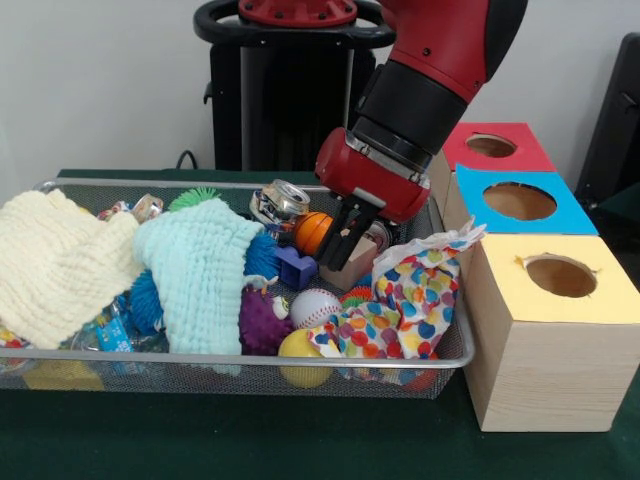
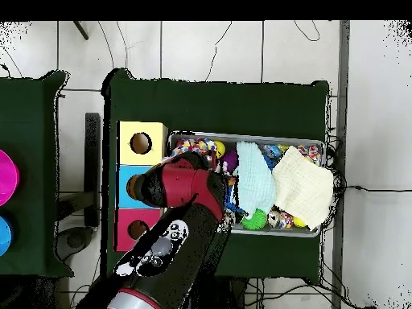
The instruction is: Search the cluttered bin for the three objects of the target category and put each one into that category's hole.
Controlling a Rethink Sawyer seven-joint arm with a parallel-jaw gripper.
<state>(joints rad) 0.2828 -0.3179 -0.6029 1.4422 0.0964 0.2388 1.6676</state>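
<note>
While arm hangs over wire bin [image 1: 455, 350], gripper [image 1: 347, 243] fingers seem closed above wooden block [image 1: 352, 267], beside orange ball [image 1: 313, 231].

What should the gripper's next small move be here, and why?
Probably opening the fingers, then lowering to the block. The gripper is over the wire bin, with its fingers seemingly closed above a tan wooden block beside the blue block and orange ball. Opening first would let the fingers go down around the block.
</note>
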